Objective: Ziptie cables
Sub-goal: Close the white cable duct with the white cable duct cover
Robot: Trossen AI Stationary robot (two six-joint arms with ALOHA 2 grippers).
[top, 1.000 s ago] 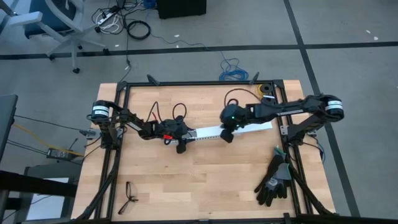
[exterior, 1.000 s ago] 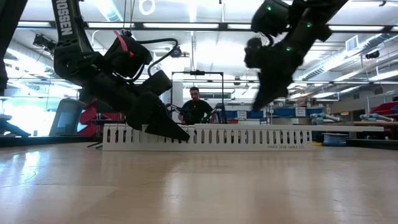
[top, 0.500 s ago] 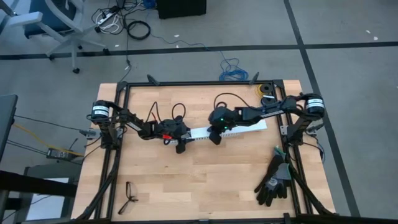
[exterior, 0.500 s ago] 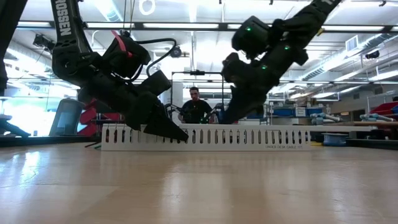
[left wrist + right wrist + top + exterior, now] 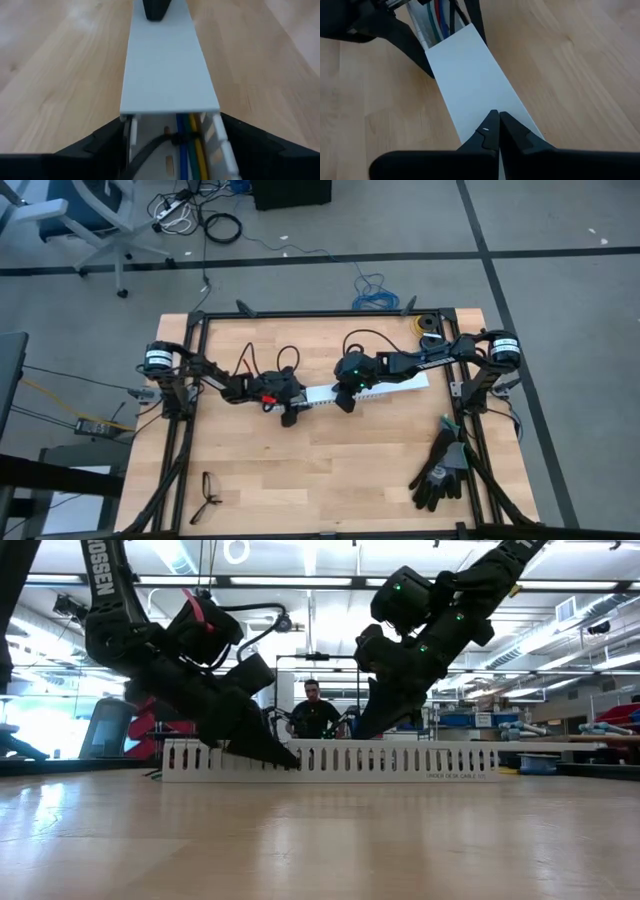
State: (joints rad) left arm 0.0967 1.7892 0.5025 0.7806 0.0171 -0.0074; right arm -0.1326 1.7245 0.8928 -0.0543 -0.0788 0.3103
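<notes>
Since a second ago, the right arm has swung in along the long white slotted plastic channel [image 5: 365,390] toward the left arm, and now it sits almost as it did half a second ago. Its right pincer [image 5: 496,131] has its two fingers pressed together, with the tips down on the flat white lid [image 5: 475,85] of the channel. The left pincer [image 5: 172,131] is spread wide, one finger on each side of the channel's open end, and it pinches nothing. The bundle of thin blue, green and yellow cables [image 5: 189,145] lies inside the channel at that open end, running under the lid, with a thin black band [image 5: 150,150] crossing it. I think the step in hand is holding the channel still on the wooden bench [image 5: 330,470] so the cables can be tied. The next move probably needs the left pincer to close on the black band or the cables without pushing the channel away. Most of the cable bundle is hidden under the lid, and I cannot tell if the black band is already tight.
</notes>
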